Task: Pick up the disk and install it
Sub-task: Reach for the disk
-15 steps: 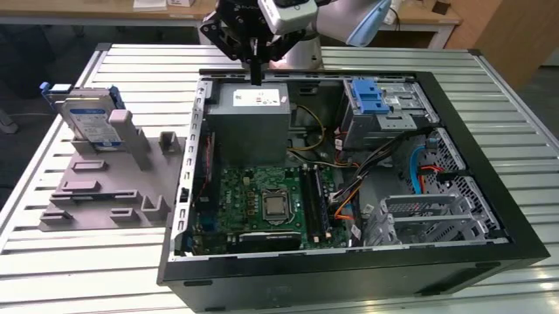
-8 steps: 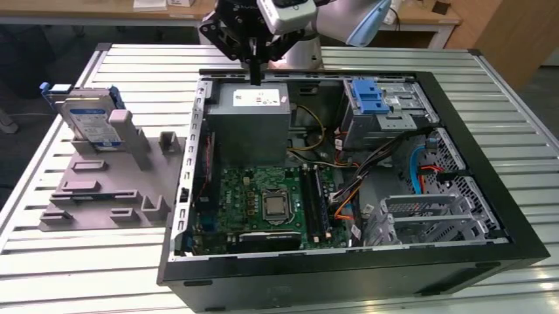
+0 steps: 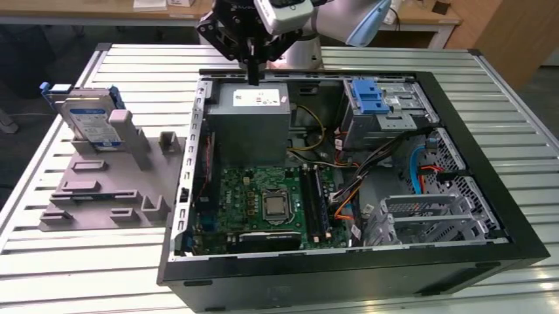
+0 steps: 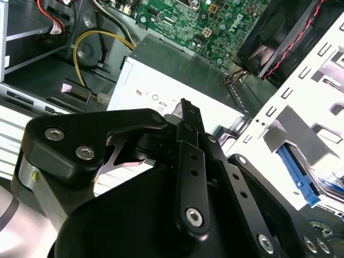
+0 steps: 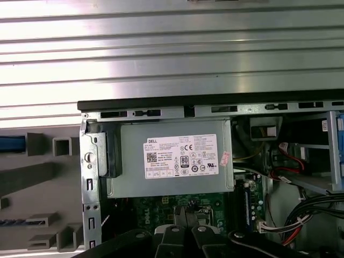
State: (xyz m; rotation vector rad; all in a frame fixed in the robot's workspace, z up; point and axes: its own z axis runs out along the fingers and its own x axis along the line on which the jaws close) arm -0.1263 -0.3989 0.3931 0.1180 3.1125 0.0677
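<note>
Gripper [image 3: 253, 81] pinched together, empty, over power supply [image 3: 253, 127]; disk [image 3: 93, 124] upright in grey stand [image 3: 105, 193] (well apart)

Open air above the disk [image 3: 94, 121], upright in the grey fixture [image 3: 105, 190] just outside the case wall [image 3: 194, 170]. Gripper [image 3: 253, 77] hangs over the power supply [image 3: 251, 127], seemingly clear of it; cables [image 3: 384, 157] crowd the space beside the drive bay [image 3: 404, 110]. The table [image 3: 52, 261] lies bare around both.

Blue-plastic-framed disk [image 3: 91, 121], shiny metal table [image 3: 52, 261]
</note>
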